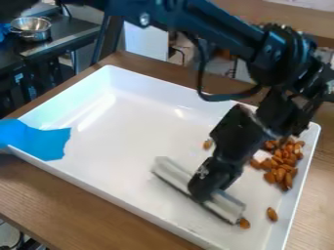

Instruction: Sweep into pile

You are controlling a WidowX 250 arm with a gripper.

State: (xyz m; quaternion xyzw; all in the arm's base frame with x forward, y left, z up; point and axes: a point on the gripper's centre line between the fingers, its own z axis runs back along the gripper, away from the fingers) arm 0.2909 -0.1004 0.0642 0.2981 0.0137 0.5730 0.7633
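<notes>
Inside white tray | almonds clustered near one wall | strays apart

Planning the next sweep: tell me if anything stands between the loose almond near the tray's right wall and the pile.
Nothing visible does: bare tray lies between that almond and the pile. The claw is left of both in view.

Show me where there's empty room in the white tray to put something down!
The tray has a big bare patch between the blue piece, the far wall and the metal scraper. It's crowded at the right, with heaped almonds, and around the gripper.
</notes>
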